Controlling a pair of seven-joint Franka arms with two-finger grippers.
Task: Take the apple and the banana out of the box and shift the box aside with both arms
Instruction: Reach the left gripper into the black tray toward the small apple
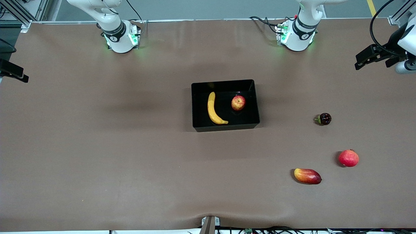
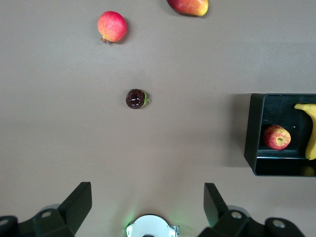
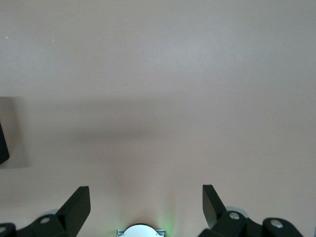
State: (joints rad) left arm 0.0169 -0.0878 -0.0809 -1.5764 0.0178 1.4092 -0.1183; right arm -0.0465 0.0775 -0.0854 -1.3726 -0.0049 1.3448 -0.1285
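The black box [image 1: 225,126] sits mid-table. Inside it the yellow banana [image 1: 213,110] lies toward the right arm's end, and the small red-yellow apple [image 1: 238,103] rests beside it toward the left arm's end. My left gripper [image 2: 147,190] hangs high over the table above its own base, open and empty; its view also shows the box [image 2: 252,129], the apple [image 2: 276,137] and the banana [image 2: 311,136]. My right gripper [image 3: 145,192] is likewise raised over bare table near its base, open and empty, with only a corner of the box [image 3: 2,146] in sight.
Toward the left arm's end lie a small dark round fruit [image 1: 324,119], a larger solid-red round fruit [image 1: 348,158] and an oblong red-yellow mango [image 1: 307,176], the last two nearer the front camera than the box. The table top is smooth and brown.
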